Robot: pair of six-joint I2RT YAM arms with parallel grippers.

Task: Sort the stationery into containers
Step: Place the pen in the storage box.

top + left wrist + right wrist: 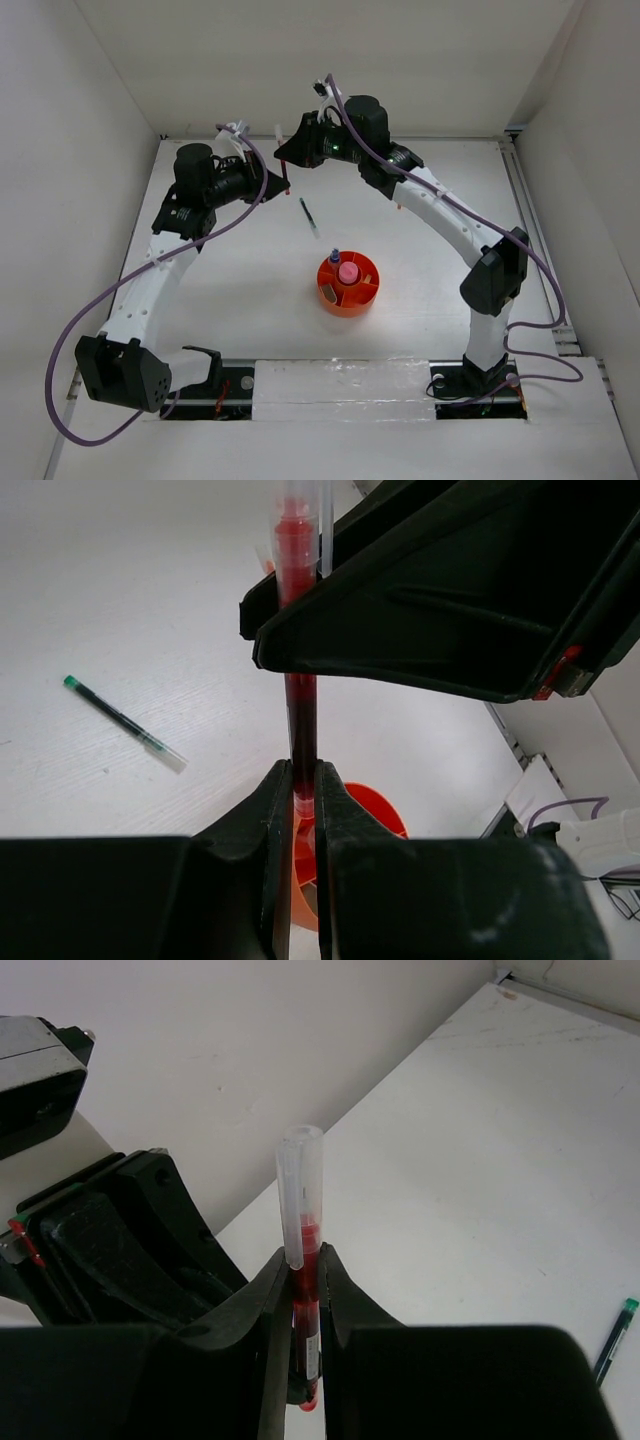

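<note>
From the overhead camera I see both arms reaching to the far middle of the white desk point(230, 300). The left hand point(272, 186) and the right hand point(288, 155) meet there, nearly touching, with a red pen point(285, 176) between them. A dark pen point(310, 218) lies loose on the desk just in front of them. Nearer the arm bases sits the round orange tray point(362, 300), well apart from the hands. A pink tube point(348, 272) stands in its central cup and a small bottle point(335, 258) with a blue cap in an outer compartment.

In the left wrist camera, the left hand's fingers point(280, 810) are pressed onto the red pen's lower barrel, pinching it. The right hand closes around the same pen higher up. The dark pen lies on the desk to the left, and part of the tray shows behind the fingers.

In the right wrist camera, the right hand's fingers point(272, 1290) pinch the red barrel. The pen's clear cap sticks up above them.
</note>
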